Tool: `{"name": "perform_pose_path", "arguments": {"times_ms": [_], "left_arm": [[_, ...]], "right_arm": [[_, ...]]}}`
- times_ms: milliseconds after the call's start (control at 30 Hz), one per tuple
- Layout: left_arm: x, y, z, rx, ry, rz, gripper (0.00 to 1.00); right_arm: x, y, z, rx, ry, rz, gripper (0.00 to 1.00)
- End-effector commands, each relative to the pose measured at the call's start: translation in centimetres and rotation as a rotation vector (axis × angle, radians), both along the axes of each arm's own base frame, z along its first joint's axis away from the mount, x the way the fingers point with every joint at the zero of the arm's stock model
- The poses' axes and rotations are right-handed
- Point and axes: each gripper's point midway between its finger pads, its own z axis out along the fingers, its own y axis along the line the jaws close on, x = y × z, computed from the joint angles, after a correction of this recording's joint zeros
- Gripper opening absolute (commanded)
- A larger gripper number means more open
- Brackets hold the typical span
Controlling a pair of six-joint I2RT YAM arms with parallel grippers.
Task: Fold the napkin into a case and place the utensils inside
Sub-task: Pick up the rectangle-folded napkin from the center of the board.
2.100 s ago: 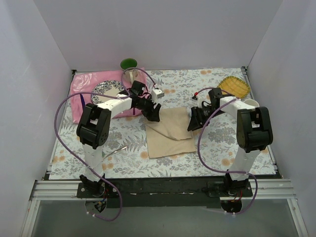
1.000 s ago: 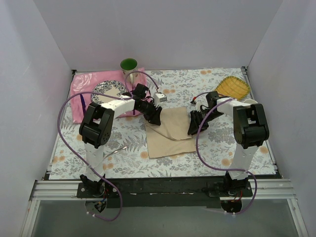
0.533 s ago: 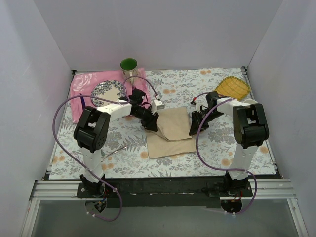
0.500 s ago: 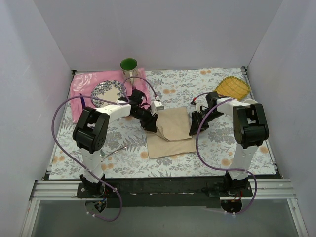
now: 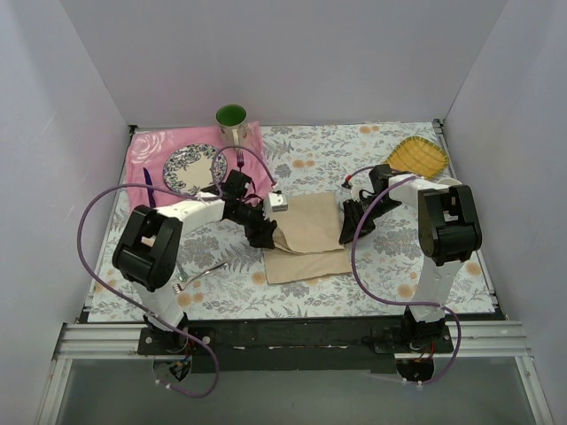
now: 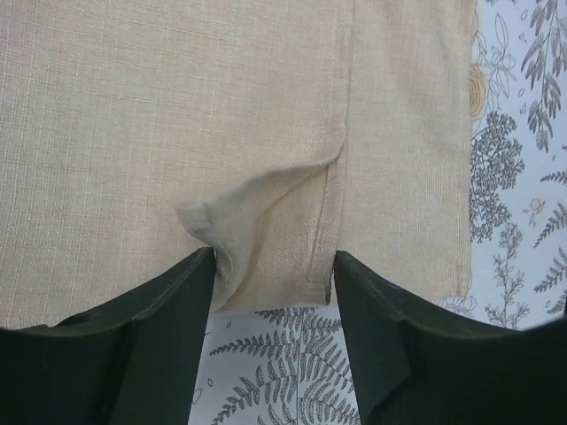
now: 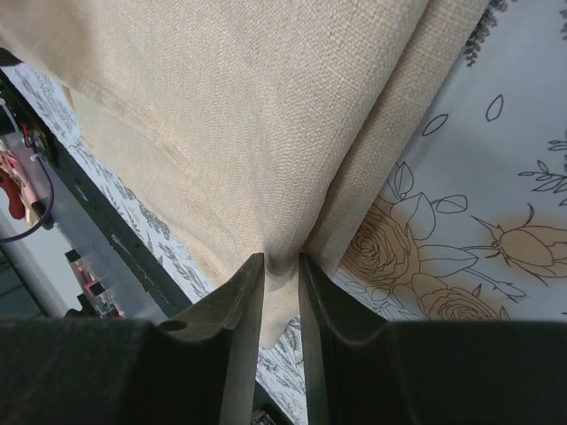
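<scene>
Two grippers, one napkin. The left gripper (image 6: pixel 275 266) stands half open astride a puckered corner at the left edge of the folded napkin (image 6: pixel 177 115), gripping nothing. The right gripper (image 7: pixel 282 266) pinches the cloth's right edge. One fork (image 5: pixel 202 274) lies well left of the napkin.

Even, bright overhead light cast soft shadows; both wrist views showed the weave of the napkin (image 6: pixel 177 115) sharply, near jaws slightly blurred

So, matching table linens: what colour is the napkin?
The napkin is plain beige-tan; the left wrist view shows it best.
</scene>
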Motion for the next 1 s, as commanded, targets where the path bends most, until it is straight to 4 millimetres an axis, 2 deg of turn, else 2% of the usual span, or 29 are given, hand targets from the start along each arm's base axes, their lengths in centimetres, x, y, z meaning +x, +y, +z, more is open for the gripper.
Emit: {"name": "perform_pose_path", "arguments": {"times_ms": [0, 33, 67, 133, 167, 267, 300, 367, 567, 733, 967], "left_arm": [[-1.4, 0.7, 2.5, -0.071, -0.192, -0.1, 0.56], [-1.6, 0.9, 3.4, -0.084, -0.241, -0.112, 0.56], [-2.5, 1.4, 2.6, -0.074, -0.257, -0.127, 0.56], [-2.2, 1.9, 2.9, -0.065, -0.328, -0.126, 0.57], [-2.5, 2.4, 2.0, -0.045, -0.333, -0.125, 0.58], [-1.2, 2.6, 2.4, -0.03, -0.412, -0.088, 0.6], [-1.5, 2.7, 2.1, -0.032, -0.418, -0.087, 0.6], [-1.5, 2.5, 2.7, -0.048, -0.456, -0.089, 0.57], [-1.5, 1.4, 2.1, -0.025, -0.55, -0.125, 0.46], [-1.4, 0.8, 1.6, -0.012, -0.577, -0.122, 0.46], [-2.5, 0.1, 0.7, 0.01, -0.594, -0.178, 0.43]], "right_arm": [[0.6, 0.1, 0.8, -0.003, -0.018, 0.016, 0.31], [0.6, 0.1, 0.8, -0.004, -0.019, 0.018, 0.31], [0.6, 0.0, 0.8, -0.006, -0.017, 0.019, 0.31], [0.6, 0.0, 0.8, -0.006, -0.018, 0.02, 0.31], [0.5, 0.0, 0.7, -0.006, -0.015, 0.022, 0.31], [0.4, 0.0, 0.9, -0.006, -0.016, 0.019, 0.31], [0.4, 0.0, 0.8, -0.01, -0.013, 0.019, 0.31], [0.3, -0.1, 0.7, -0.012, -0.011, 0.018, 0.31], [0.5, -0.1, 0.5, -0.027, -0.001, 0.0, 0.37], [0.7, -0.2, 0.4, -0.043, 0.008, -0.026, 0.44], [0.3, 0.5, 1.5, 0.003, 0.031, -0.029, 0.41]]}}
